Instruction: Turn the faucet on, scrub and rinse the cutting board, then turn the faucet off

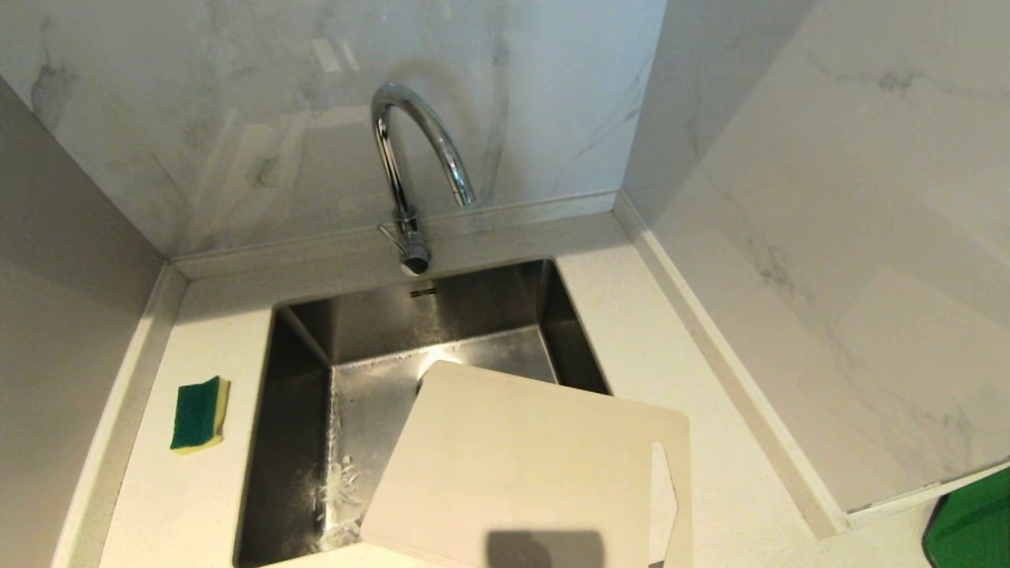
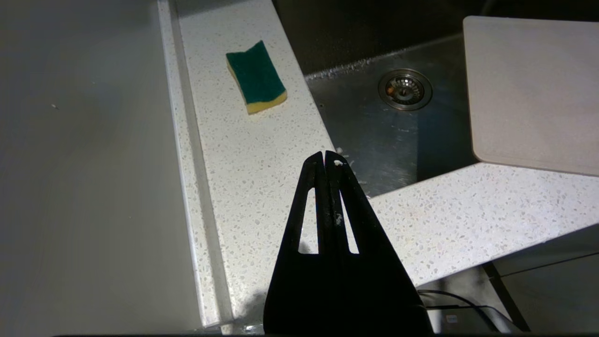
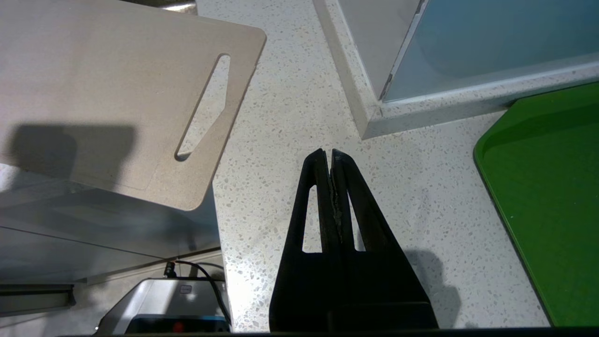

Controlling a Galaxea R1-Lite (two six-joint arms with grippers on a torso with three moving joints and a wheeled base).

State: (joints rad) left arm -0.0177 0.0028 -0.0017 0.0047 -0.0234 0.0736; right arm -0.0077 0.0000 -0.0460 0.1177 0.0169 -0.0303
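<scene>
Two tools closed, board across the sink

We see our left tool pressed together above the speckled worktop, near the sink's corner; our right tool is likewise pressed together, empty, beside the cutting board. That board spans the sink's right side, below the faucet. A green-and-yellow sponge lies left of the sink.

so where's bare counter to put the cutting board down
Bare patch: the speckled white counter right of the steel sink, between the cream plastic cutting board and the marble wall, short of the green tray. The left strip is narrower and holds the green-and-yellow sponge. The board overhangs the sink's right side.
</scene>
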